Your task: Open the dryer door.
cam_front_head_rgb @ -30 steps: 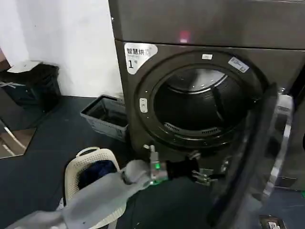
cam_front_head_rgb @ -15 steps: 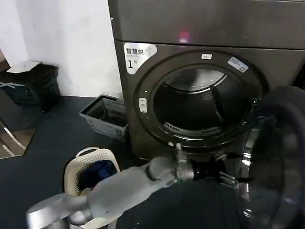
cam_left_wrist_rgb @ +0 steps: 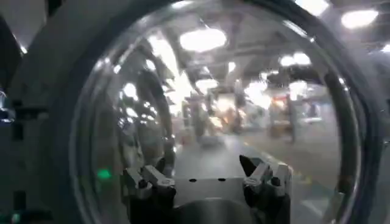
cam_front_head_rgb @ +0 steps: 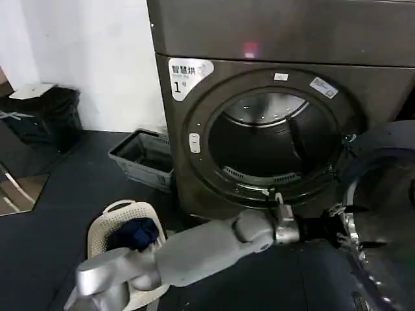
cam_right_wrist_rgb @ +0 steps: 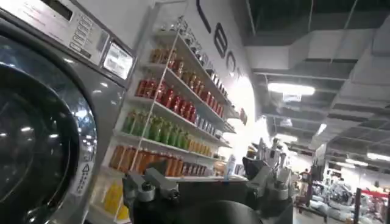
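The dryer [cam_front_head_rgb: 272, 58] stands against the white wall, and everything here is placed from its round drum opening [cam_front_head_rgb: 272, 139]; the dryer door [cam_front_head_rgb: 382, 214] hangs to the right of that opening and slightly below it, swung well clear, so the drum is bare and the task looks close to done.

The left arm reaches across below the opening, and the left claw [cam_front_head_rgb: 343, 230] sits at the door's inner face; in my judgement it is there because that is the side from which the door can be pushed outward on its hinge. In the left wrist view the left claw [cam_left_wrist_rgb: 204, 179] has its fingers spread wide with nothing between them, and the door's glass bowl [cam_left_wrist_rgb: 231, 109] lies straight ahead of it; whether the tips touch the glass I cannot tell.

The door is a round disc with no true long axis; its inner face, with the dark glass, turns toward the opening and toward the robot, and its plane stands roughly upright.

The right claw [cam_right_wrist_rgb: 207, 182] is held away from the opening, up beside a machine front [cam_right_wrist_rgb: 42, 109] with shelves of bottles [cam_right_wrist_rgb: 170, 115] beyond; its fingers are spread and empty, idle.

A grey crate [cam_front_head_rgb: 142, 159] sits on the floor left of the opening, and a white basket [cam_front_head_rgb: 126, 227] lies nearer the robot.
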Action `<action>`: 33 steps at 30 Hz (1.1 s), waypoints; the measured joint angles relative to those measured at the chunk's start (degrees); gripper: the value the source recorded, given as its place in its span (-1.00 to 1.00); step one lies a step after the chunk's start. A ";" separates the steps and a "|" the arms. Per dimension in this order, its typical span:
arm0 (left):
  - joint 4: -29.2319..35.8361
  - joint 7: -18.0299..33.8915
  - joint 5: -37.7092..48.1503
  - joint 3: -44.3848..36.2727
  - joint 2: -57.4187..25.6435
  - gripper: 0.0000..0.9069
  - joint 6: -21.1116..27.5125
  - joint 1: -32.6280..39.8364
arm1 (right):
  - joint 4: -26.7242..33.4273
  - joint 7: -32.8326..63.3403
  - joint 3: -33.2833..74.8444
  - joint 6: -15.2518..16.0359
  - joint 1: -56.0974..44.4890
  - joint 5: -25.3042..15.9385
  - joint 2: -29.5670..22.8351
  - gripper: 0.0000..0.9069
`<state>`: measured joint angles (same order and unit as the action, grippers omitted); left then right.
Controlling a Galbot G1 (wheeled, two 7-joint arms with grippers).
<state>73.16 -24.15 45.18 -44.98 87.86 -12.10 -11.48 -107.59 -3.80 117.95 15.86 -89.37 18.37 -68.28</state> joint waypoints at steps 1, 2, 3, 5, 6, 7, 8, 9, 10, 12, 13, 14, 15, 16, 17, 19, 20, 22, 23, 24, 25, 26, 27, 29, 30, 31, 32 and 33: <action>-0.54 0.44 -0.08 0.11 0.61 1.00 -0.18 0.00 | 0.09 -0.01 0.08 -0.03 0.00 0.01 0.19 1.00; -0.99 0.67 -0.20 0.17 1.12 1.00 -0.42 0.01 | 0.19 -0.02 0.20 -0.06 -0.02 0.01 0.33 1.00; -1.49 0.99 -0.29 0.25 1.72 1.00 -0.66 0.01 | 0.20 -0.04 0.25 -0.09 -0.05 0.01 0.41 1.00; -1.97 1.27 -0.37 0.43 2.54 1.00 -1.05 -0.04 | 0.18 -0.08 0.40 -0.18 -0.19 0.03 0.45 1.00; -2.05 1.32 -0.45 0.55 2.70 1.00 -1.26 -0.09 | 0.17 -0.13 0.42 -0.25 -0.26 0.04 0.45 1.00; -2.04 1.36 -0.45 0.62 2.74 1.00 -1.38 -0.15 | 0.18 -0.18 0.44 -0.38 -0.31 0.05 0.45 1.00; -2.05 1.44 -0.47 0.64 2.71 1.00 -1.65 -0.17 | 0.22 -0.20 0.45 -0.51 -0.35 0.05 0.45 1.00; -2.04 1.51 -0.51 0.65 2.64 1.00 -1.97 -0.17 | 0.23 -0.21 0.56 -0.60 -0.39 0.06 0.45 1.00; -2.04 1.64 -0.72 0.70 2.49 1.00 -2.37 -0.18 | 0.24 -0.23 0.73 -0.66 -0.47 0.08 0.45 1.00; -1.88 2.57 -1.47 0.86 1.98 1.00 -3.89 -0.24 | 0.24 -0.26 1.07 -0.72 -0.55 0.10 0.57 1.00; -1.61 3.63 -1.65 0.86 1.61 1.00 -5.05 -0.34 | 0.23 -0.29 1.24 -0.79 -0.61 0.10 0.70 1.00; -1.34 4.87 -1.51 0.83 1.23 1.00 -6.32 -0.41 | 0.24 -0.30 1.53 -0.86 -0.69 0.10 0.89 1.00; -0.95 5.54 -1.18 0.83 0.81 1.00 -7.08 -0.57 | 0.24 -0.33 1.78 -1.01 -0.81 0.10 1.08 1.00; -0.50 6.10 -0.82 0.83 0.28 1.00 -7.37 -0.67 | 0.29 -0.36 2.02 -1.25 -0.89 0.10 1.23 1.00; -0.07 6.33 -0.42 0.83 -0.34 1.00 -7.62 -0.82 | 0.42 -0.37 2.37 -1.56 -1.00 0.10 1.39 1.00; 0.90 6.49 -0.48 0.83 -1.79 1.00 -8.61 -1.22 | 0.74 -0.37 3.14 -2.00 -1.26 0.10 1.70 1.00; 1.56 6.50 -0.30 0.76 -2.68 1.00 -8.91 -1.36 | 0.96 -0.34 3.59 -2.17 -1.37 0.10 1.85 1.00; 3.30 6.37 0.22 0.44 -4.91 1.00 -9.71 -1.76 | 1.45 -0.29 4.51 -2.40 -1.55 0.07 2.14 1.00; 4.28 6.35 0.22 0.42 -6.05 1.00 -10.23 -1.83 | 1.61 -0.25 4.88 -2.43 -1.58 0.05 2.23 1.00; 5.16 6.36 0.31 0.42 -7.10 1.00 -10.68 -2.08 | 1.84 -0.17 5.25 -2.43 -1.58 0.03 2.37 1.00; 6.31 6.33 0.44 0.48 -8.34 1.00 -11.41 -2.28 | 2.01 -0.15 5.67 -2.43 -1.56 -0.01 2.44 1.00; 7.27 6.33 0.71 0.46 -9.73 1.00 -11.98 -2.31 | 2.06 -0.15 6.01 -2.43 -1.56 -0.02 2.45 1.00; 8.36 6.33 1.21 0.48 -11.13 1.00 -12.34 -2.45 | 2.07 -0.16 6.28 -2.43 -1.52 -0.02 2.49 1.00; 10.31 6.47 2.50 0.38 -14.09 1.00 -12.78 -2.49 | 1.91 -0.15 6.74 -2.43 -1.46 -0.01 2.54 1.00; 11.17 6.77 2.49 0.26 -15.40 1.00 -13.22 -2.56 | 1.70 0.03 6.90 -2.33 -1.44 -0.01 2.57 1.00; 12.04 7.28 2.37 0.09 -16.78 1.00 -14.06 -2.64 | 1.54 0.07 7.09 -2.11 -1.50 0.03 2.59 1.00; 12.85 7.76 2.39 0.03 -18.05 1.00 -14.50 -2.66 | 1.38 0.05 7.36 -1.90 -1.62 0.08 2.59 1.00; 13.76 8.40 2.62 -0.01 -19.40 1.00 -14.52 -2.69 | 1.37 -0.03 7.62 -1.86 -1.67 0.06 2.64 1.00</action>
<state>86.92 -15.75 47.80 -44.98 68.46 -26.62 -14.17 -106.22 -3.83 125.57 14.00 -91.03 18.43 -65.64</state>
